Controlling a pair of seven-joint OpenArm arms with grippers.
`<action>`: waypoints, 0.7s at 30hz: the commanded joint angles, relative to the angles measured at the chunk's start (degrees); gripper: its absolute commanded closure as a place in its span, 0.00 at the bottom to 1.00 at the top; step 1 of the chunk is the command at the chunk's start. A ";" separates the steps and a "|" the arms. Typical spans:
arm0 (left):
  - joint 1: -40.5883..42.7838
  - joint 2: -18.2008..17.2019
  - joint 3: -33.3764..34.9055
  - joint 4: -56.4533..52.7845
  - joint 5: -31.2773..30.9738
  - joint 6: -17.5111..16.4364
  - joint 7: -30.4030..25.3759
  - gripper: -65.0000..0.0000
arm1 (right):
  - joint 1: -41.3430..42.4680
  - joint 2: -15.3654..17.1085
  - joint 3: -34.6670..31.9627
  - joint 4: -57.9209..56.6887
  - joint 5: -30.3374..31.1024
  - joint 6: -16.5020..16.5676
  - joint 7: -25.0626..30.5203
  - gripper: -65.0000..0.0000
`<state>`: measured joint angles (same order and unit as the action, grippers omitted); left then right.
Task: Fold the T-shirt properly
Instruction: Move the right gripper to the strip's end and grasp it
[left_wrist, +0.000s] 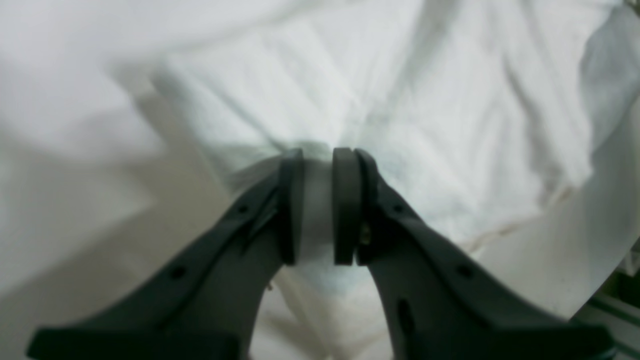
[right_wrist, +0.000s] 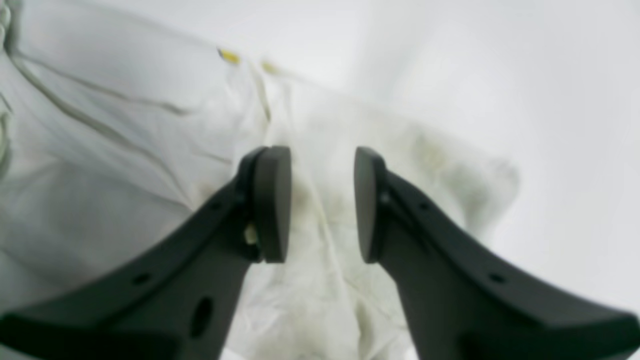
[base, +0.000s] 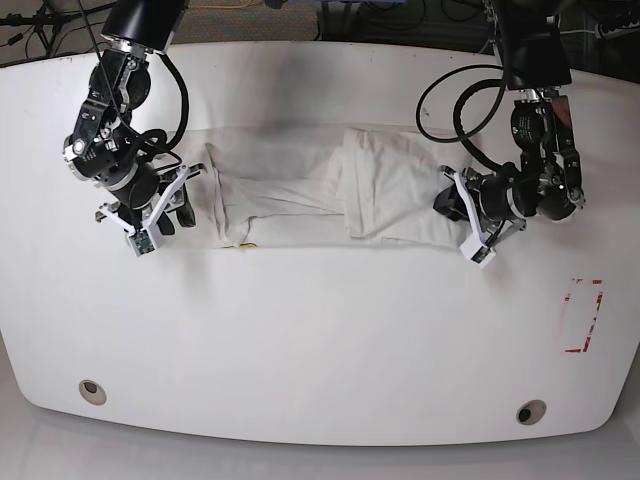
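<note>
The off-white T-shirt (base: 300, 190) lies wrinkled in a long band across the back middle of the white table (base: 320, 340). A folded layer sits on its right half. My left gripper (base: 447, 205) is at the shirt's right end. In the left wrist view the left gripper (left_wrist: 318, 155) has its jaws nearly together with nothing pinched between the pads. My right gripper (base: 188, 185) is at the shirt's left end. In the right wrist view the right gripper (right_wrist: 322, 155) is open just above the T-shirt (right_wrist: 125, 150). Small yellow spots (right_wrist: 229, 56) show on the cloth.
A red outlined mark (base: 583, 315) is on the table at the right. Two round holes (base: 92, 390) (base: 530, 411) sit near the front edge. Cables (base: 60, 15) run behind the table's back edge.
</note>
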<state>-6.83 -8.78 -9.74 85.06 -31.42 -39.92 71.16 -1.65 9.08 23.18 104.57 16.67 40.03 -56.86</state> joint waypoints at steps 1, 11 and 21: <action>-1.13 0.20 0.11 -2.73 -1.24 -0.08 -1.40 0.87 | 1.87 0.63 2.10 3.60 0.08 -0.03 -1.91 0.51; -0.51 -1.55 0.20 -12.40 -1.06 -0.08 -8.43 0.87 | 11.28 -1.74 18.62 0.52 0.43 -0.03 -12.99 0.02; -1.48 -3.14 0.29 -16.27 -1.06 -0.08 -9.31 0.87 | 15.23 5.47 26.71 -17.76 12.65 -0.03 -15.71 0.02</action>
<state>-7.81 -11.03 -9.43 69.21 -37.95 -41.21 58.74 12.64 11.86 49.58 90.43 26.79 40.05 -73.36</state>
